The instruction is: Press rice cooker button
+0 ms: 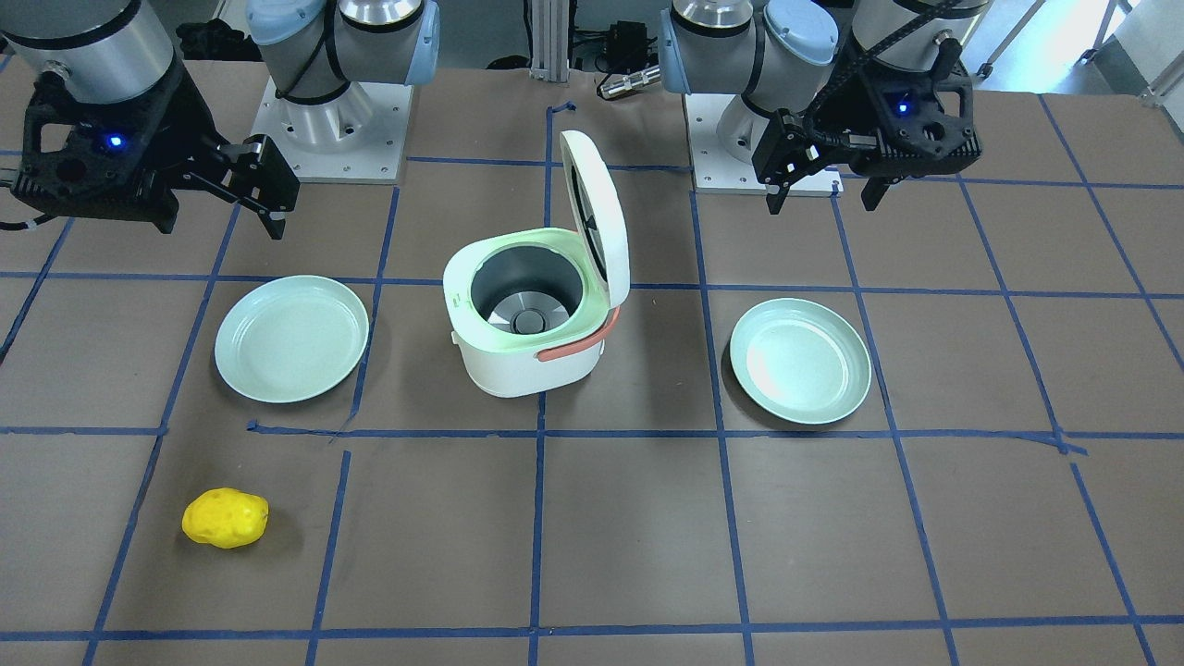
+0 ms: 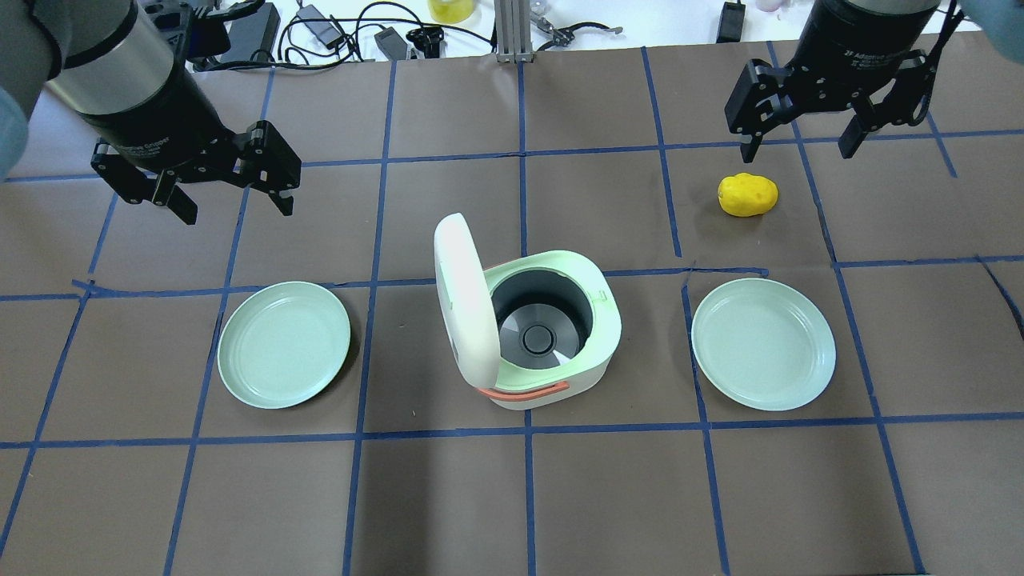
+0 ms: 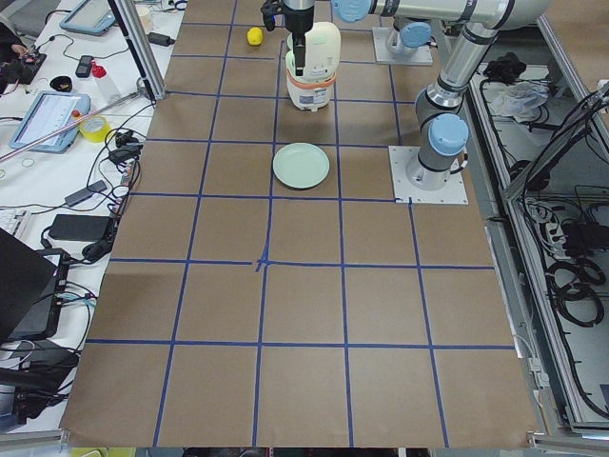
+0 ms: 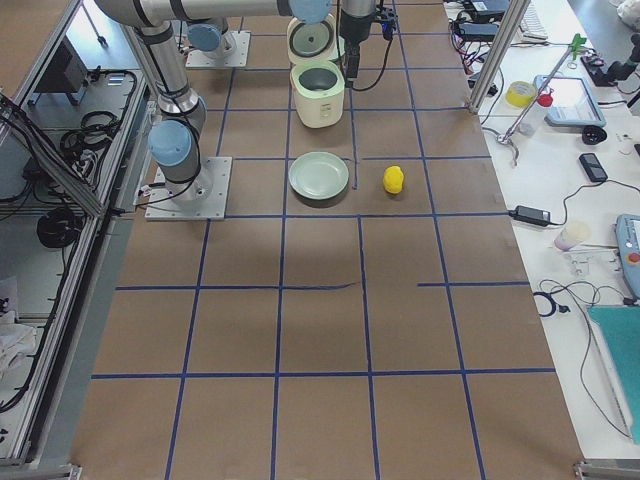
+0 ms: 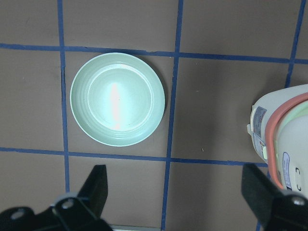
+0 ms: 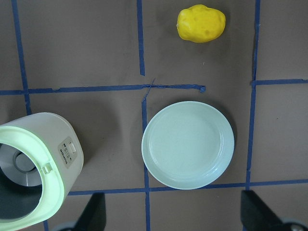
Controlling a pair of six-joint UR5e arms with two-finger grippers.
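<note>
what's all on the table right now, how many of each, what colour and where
rice cooker: 1, white with pale green rim and orange handle, table centre, lid up, pot empty
button panel: 1, grey, on the cooker's side facing the right-hand plate
plates: 2, pale green, empty, one on the robot's left of the cooker, the other on its right
yellow potato-shaped object: 1, yellow, beyond the right-hand plate
table: 1, brown with blue tape grid
cables: several, black, past the table's far edge
left gripper: 1, black, open, empty, above the table
right gripper: 1, black, open, empty, above the table
</note>
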